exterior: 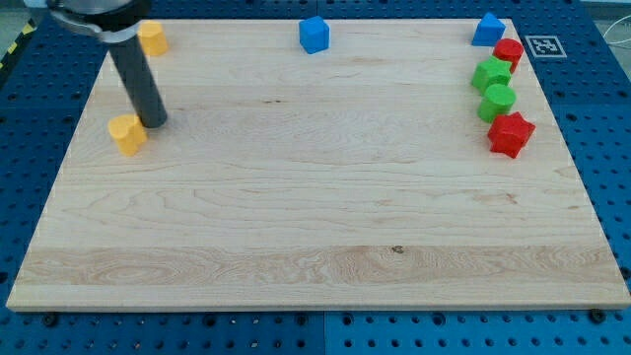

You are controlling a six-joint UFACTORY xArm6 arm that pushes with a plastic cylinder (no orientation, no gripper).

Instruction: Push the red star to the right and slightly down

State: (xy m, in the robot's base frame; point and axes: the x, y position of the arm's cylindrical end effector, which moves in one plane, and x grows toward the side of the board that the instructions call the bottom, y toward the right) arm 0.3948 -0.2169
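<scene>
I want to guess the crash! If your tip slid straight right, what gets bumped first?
Probably the red star. From my tip, beside a yellow block, the way there looks free. The lower green block sits just above that line, so depth makes it unsure.

My tip [155,122] sits at the board's left side, just beside the yellow block [126,133], with another yellow block [152,38] above near the top edge. A blue cube [314,35] is at top centre. Far right: blue block [487,30], red block [509,52], two green blocks [490,74] [497,101], then the red star [511,134] lowest.
</scene>
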